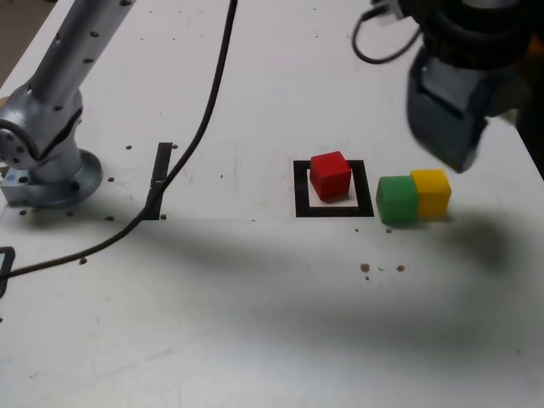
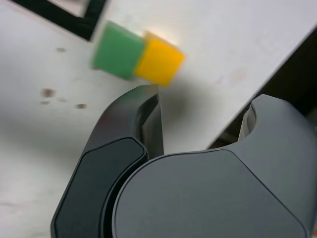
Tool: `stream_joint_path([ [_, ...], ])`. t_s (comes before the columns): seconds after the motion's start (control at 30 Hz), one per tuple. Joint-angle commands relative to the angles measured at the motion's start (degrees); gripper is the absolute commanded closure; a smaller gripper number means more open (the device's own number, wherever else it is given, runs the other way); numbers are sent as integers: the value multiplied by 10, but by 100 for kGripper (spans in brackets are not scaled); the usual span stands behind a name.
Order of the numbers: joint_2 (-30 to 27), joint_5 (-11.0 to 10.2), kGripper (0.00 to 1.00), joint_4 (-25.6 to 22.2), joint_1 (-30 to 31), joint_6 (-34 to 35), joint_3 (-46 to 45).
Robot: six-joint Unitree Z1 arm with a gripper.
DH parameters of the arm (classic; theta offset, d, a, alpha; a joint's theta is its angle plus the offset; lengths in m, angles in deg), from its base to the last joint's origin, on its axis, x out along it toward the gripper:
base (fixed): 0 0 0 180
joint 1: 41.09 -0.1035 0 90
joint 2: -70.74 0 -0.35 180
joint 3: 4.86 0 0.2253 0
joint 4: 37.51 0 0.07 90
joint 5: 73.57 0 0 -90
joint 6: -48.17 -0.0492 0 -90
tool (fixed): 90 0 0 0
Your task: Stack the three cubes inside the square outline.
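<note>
The red cube (image 1: 330,175) sits inside the square outline (image 1: 333,210), towards its far side. Just to the exterior view's right of the outline, the green cube (image 1: 397,200) and the yellow cube (image 1: 432,191) stand side by side and touching. My gripper (image 1: 459,140) hovers above and slightly behind the yellow cube, blurred. In the wrist view the gripper (image 2: 200,99) is open, with nothing between its dark fingers (image 2: 148,106). There the green cube (image 2: 118,49) and the yellow cube (image 2: 158,60) lie just beyond the fingertips, and a corner of the outline (image 2: 64,17) shows.
The arm's silver base (image 1: 42,161) stands at the exterior view's left. A black cable (image 1: 204,119) runs across the white table past a thin black strip mark (image 1: 159,178). Small brown specks (image 1: 365,268) lie in front of the outline. The table's edge (image 2: 267,64) runs close to the yellow cube.
</note>
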Motion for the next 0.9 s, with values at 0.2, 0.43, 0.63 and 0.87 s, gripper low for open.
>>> stream_joint_path([
  [0.2, -30, -32, 17, 351, -4, 42, -156],
  [0.43, -72, -79, 14, 308, 10, 113, -159],
  [0.63, -86, -113, 14, 127, 20, 152, -78],
  [0.87, -95, -103, 14, 18, 22, 149, -64],
])
